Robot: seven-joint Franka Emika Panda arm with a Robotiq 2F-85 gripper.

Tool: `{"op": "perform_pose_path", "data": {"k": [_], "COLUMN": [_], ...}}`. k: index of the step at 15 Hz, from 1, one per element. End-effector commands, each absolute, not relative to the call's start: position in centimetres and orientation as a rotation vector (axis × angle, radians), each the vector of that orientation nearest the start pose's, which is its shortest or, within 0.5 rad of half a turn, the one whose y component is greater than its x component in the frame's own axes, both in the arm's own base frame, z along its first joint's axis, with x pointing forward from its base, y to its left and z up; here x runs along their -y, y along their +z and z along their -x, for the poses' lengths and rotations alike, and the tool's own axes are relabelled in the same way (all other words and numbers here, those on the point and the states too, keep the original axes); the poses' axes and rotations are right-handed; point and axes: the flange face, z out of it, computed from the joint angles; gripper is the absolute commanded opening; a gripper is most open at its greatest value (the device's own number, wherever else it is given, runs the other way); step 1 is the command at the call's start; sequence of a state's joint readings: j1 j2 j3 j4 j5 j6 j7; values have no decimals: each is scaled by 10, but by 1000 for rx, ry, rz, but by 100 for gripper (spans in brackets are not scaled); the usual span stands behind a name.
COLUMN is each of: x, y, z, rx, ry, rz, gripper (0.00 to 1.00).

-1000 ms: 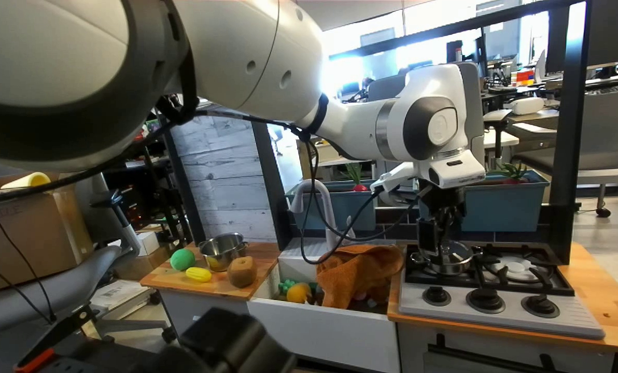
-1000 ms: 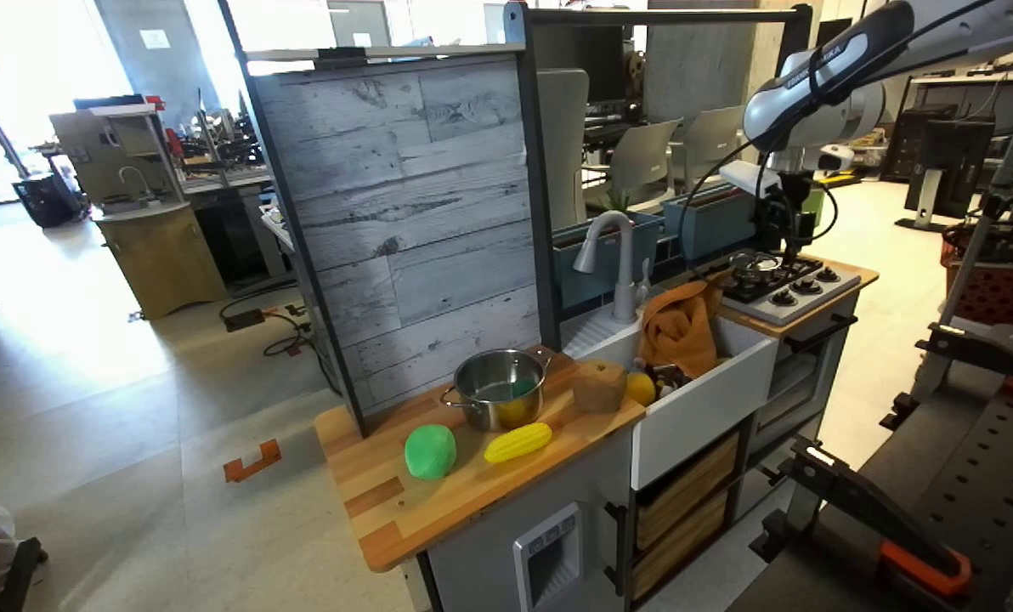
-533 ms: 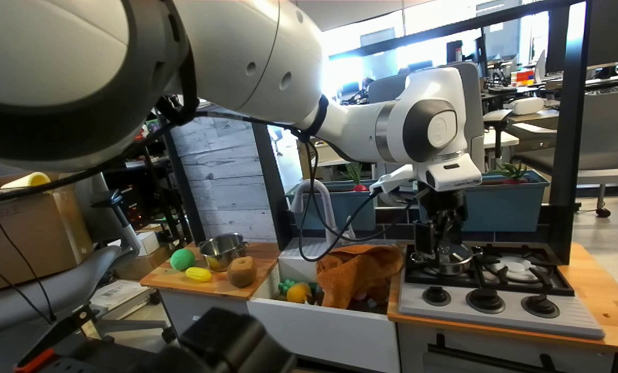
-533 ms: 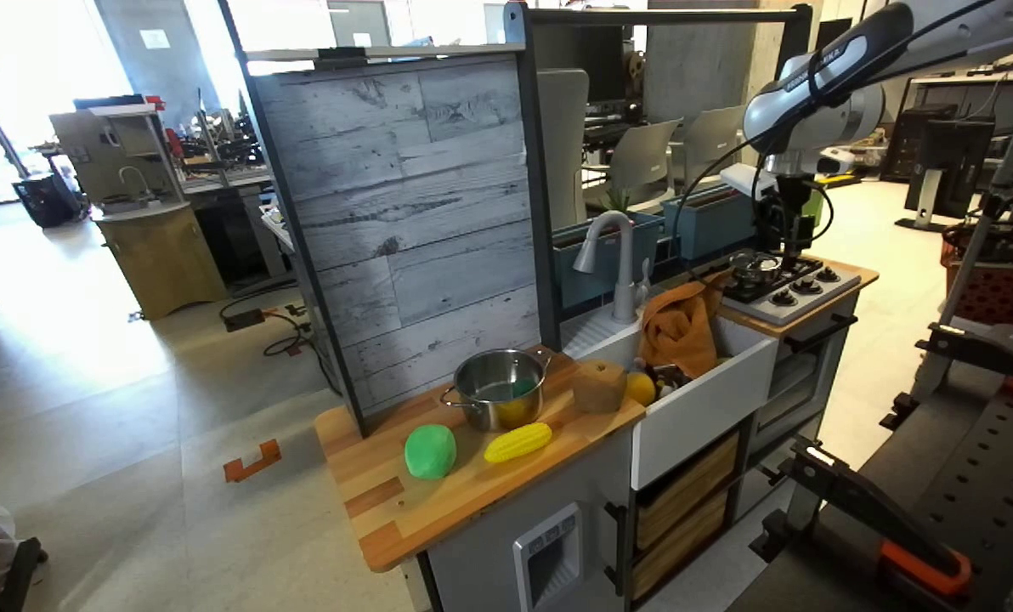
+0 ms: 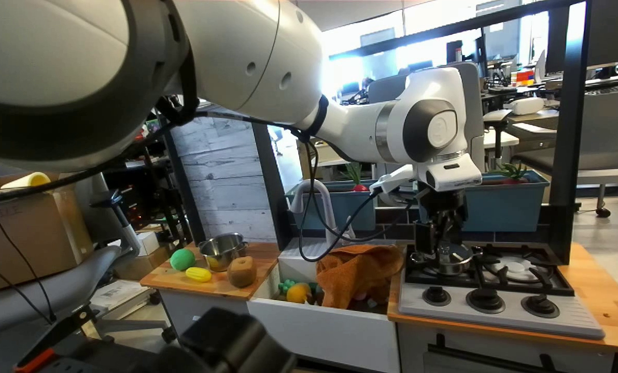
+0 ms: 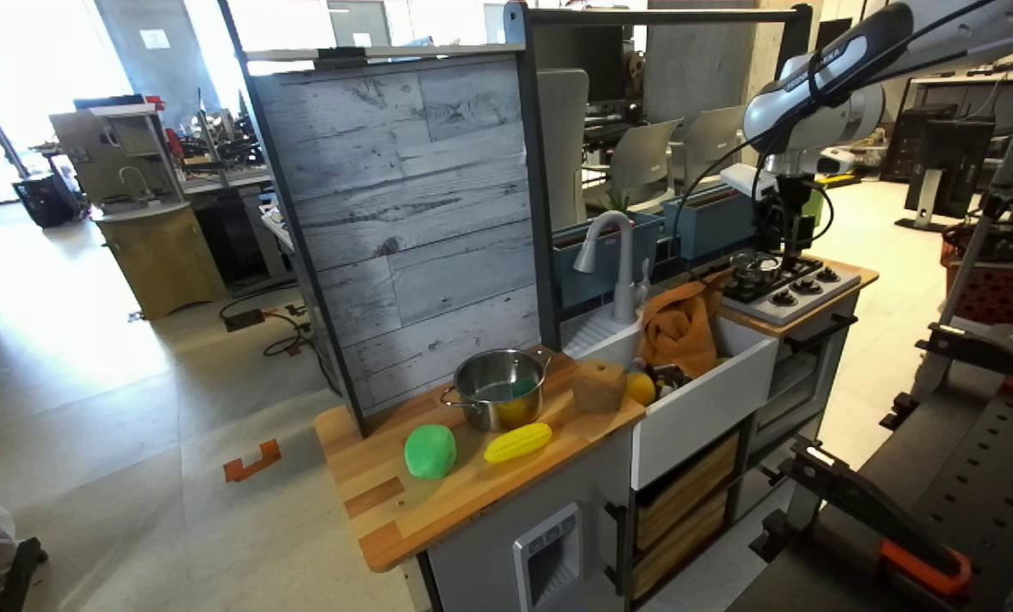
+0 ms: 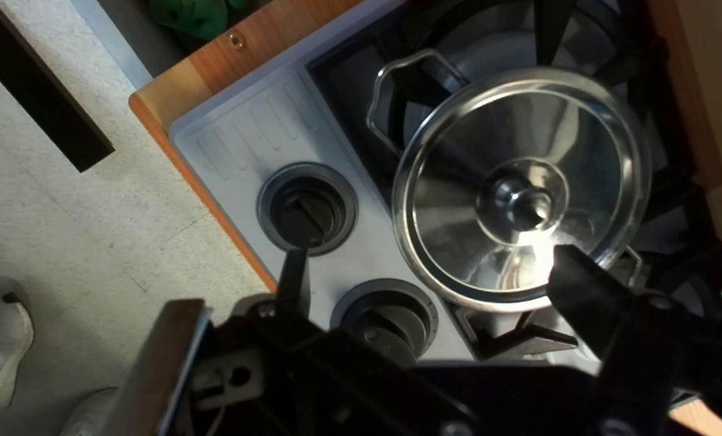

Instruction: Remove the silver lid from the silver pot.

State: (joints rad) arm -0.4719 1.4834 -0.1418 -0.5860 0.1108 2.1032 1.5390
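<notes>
The silver pot [image 5: 453, 267] stands on the stove with the silver lid [image 7: 452, 151] resting on it. The pot also shows in an exterior view [image 6: 756, 272]. The lid has a round knob [image 7: 527, 206] at its middle, and a wire handle [image 7: 376, 97] of the pot sticks out beside it. My gripper [image 7: 429, 257] is open, with its jaws wide apart and nothing between them. In the wrist view the right finger [image 7: 585, 290] overlaps the lid's near edge, and the knob lies beyond the fingertips. In both exterior views the gripper is pointed down close beside the pot.
Stove knobs [image 7: 308, 209] line the stove's front edge. A second, lidless pot [image 6: 500, 395] stands on the wooden counter with a green ball [image 6: 430, 451] and yellow corn [image 6: 518, 443]. An orange towel [image 5: 358, 274] hangs over the sink. Blue planters [image 5: 503, 207] stand behind the stove.
Over the second, my gripper has shifted slightly down and to the left in an exterior view. In the last half second it has hardly moved. The pot and lid have not moved.
</notes>
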Motion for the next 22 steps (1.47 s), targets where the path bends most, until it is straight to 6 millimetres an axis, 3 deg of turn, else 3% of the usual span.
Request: {"op": "perform_pose_path", "data": {"k": [1, 11, 12, 14, 19, 22], "x": [399, 403, 404, 405, 409, 412], "y": [67, 37, 37, 39, 41, 43], "z": [-684, -672, -673, -674, -676, -676], "rx": [-2718, -2683, -2689, -2687, -2660, -2644], "ry": [-101, -68, -81, -91, -126, -138], "rz": [1623, 1518, 1505, 1488, 1442, 1406], "gripper": [100, 100, 75, 68, 27, 16]}}
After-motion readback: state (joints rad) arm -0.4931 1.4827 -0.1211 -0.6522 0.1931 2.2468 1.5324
